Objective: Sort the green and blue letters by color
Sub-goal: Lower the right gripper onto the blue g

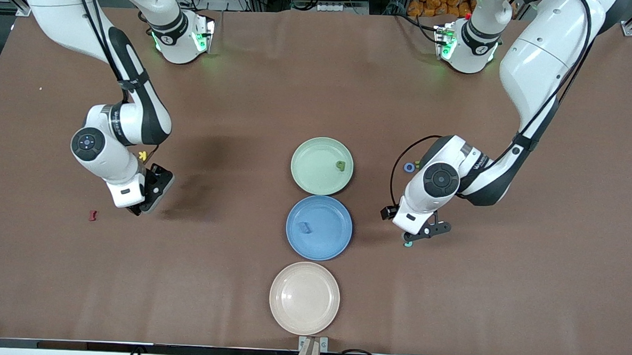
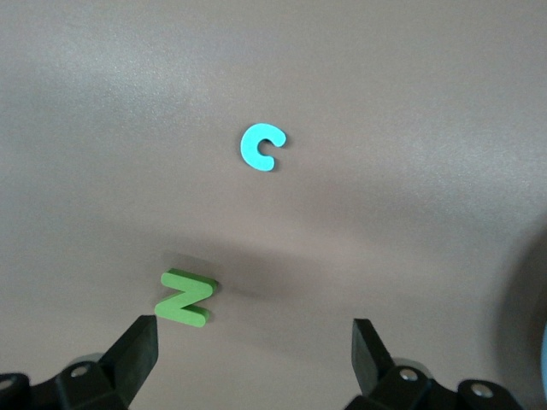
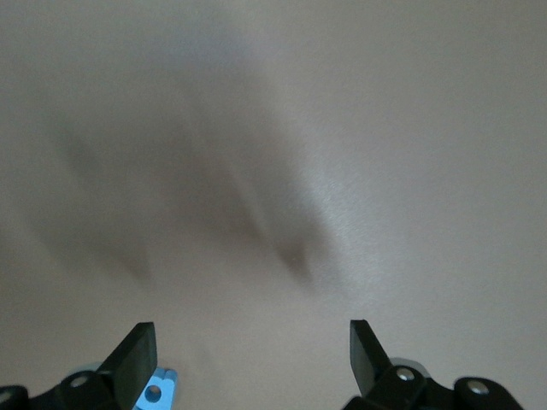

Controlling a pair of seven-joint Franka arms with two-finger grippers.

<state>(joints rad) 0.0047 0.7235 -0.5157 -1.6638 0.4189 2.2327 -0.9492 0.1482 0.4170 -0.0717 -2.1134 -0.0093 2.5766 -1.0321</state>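
Letters for sorting lie scattered around a column of three plates at mid-table, taking the blue plate as the marker. On that blue plate sits one blue letter. Touching its rim on the side farther from the front camera is a green plate carrying a single olive green letter. Just nearer the camera than the blue plate stands a bare pink plate.

Toward the left arm's end of the table from the blue plate, the left gripper hangs low over the cloth, fingers spread wide and holding nothing. Its wrist camera shows a bright green Z just beside one fingertip and a turquoise C lying apart from it. A blue ring rests by that arm's wrist, farther from the camera than the blue plate.

Toward the right arm's end, well apart from the blue plate, the right gripper is likewise spread wide and empty. A yellow K peeks out beside that arm, and a dark red piece lies near the gripper. A small blue piece shows by one finger in the right wrist view.
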